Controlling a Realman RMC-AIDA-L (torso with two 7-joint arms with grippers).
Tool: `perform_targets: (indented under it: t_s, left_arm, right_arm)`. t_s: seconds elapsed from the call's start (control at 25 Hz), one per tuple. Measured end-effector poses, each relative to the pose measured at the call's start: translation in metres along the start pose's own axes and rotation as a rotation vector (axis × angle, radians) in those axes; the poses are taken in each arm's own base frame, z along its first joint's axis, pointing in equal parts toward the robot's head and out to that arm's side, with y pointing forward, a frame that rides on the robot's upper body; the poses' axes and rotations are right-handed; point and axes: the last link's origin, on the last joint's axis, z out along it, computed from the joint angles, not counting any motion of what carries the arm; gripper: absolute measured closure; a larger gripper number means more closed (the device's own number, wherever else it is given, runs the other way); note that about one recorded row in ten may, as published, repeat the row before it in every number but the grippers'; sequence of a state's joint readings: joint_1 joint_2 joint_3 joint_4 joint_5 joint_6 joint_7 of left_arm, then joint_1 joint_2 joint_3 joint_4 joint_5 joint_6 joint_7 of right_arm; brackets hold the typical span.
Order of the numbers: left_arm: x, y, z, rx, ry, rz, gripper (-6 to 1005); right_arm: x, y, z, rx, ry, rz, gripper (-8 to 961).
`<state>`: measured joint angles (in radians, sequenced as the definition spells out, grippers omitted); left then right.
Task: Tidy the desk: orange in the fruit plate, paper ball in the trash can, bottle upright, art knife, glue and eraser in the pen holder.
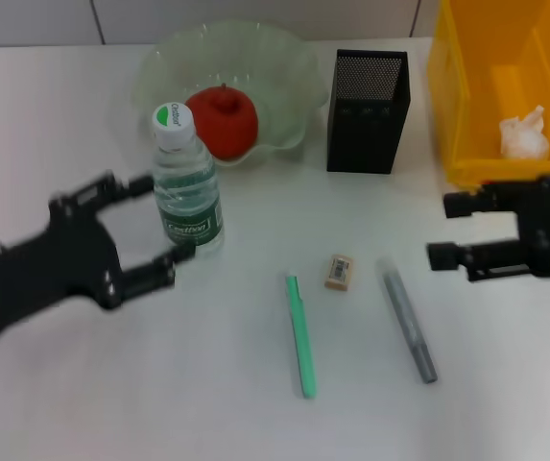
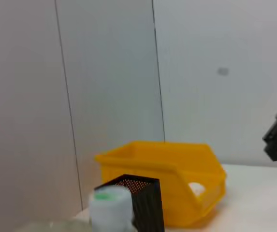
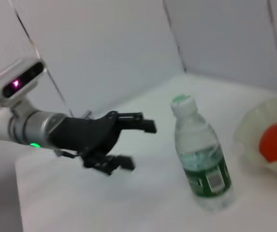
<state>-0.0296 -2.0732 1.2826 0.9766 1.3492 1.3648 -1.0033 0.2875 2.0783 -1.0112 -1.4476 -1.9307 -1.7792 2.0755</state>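
**Bottle upright, stationery on the desk**

The bottle [image 1: 187,182] stands upright on the desk [image 1: 255,403], the left end effector [image 1: 164,219] spread wide just beside it, not touching. The orange [image 1: 223,121] sits in the fruit plate [image 1: 284,67], the paper ball [image 1: 525,134] in the trash can [image 1: 466,86]. The eraser [image 1: 339,272] lies before the pen holder [image 1: 368,110]. The right end effector [image 1: 442,230] hovers spread near the trash can
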Motion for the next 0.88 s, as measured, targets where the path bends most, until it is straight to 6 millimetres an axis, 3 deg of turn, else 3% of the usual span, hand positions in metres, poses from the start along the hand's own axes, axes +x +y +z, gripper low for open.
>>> perform_targets:
  t_s: [0.04, 0.12, 0.32, 0.4, 0.52, 0.56, 0.6, 0.88]
  left_arm:
    - [-0.008, 0.004, -0.002, 0.003, 0.012, -0.013, 180]
    - [-0.029, 0.017, -0.007, 0.024, 0.044, -0.044, 181]
    - [-0.046, 0.024, -0.016, 0.07, 0.038, -0.054, 183]
    - [-0.048, 0.024, -0.019, 0.089, 0.035, -0.064, 183]
    - [-0.051, 0.023, -0.024, 0.111, 0.032, -0.076, 183]
    - [-0.051, 0.022, -0.026, 0.123, 0.031, -0.078, 183]
    - [-0.052, 0.021, -0.028, 0.131, 0.03, -0.079, 183]
    - [-0.053, 0.022, -0.029, 0.14, 0.029, -0.086, 183]
  right_arm:
    - [0.0, 0.0, 0.0, 0.0, 0.0, 0.0, 139]
    - [-0.026, 0.007, 0.014, 0.035, 0.16, 0.011, 139]
    - [-0.075, 0.025, 0.065, 0.175, 0.461, -0.017, 145]
    - [-0.084, 0.029, 0.087, 0.204, 0.547, -0.018, 145]
    - [-0.094, 0.036, 0.125, 0.239, 0.674, -0.003, 144]
    - [-0.094, 0.036, 0.125, 0.239, 0.674, -0.003, 144]
    - [-0.096, 0.039, 0.138, 0.263, 0.717, -0.002, 144]
    - [-0.098, 0.039, 0.166, 0.243, 0.763, 0.022, 146]
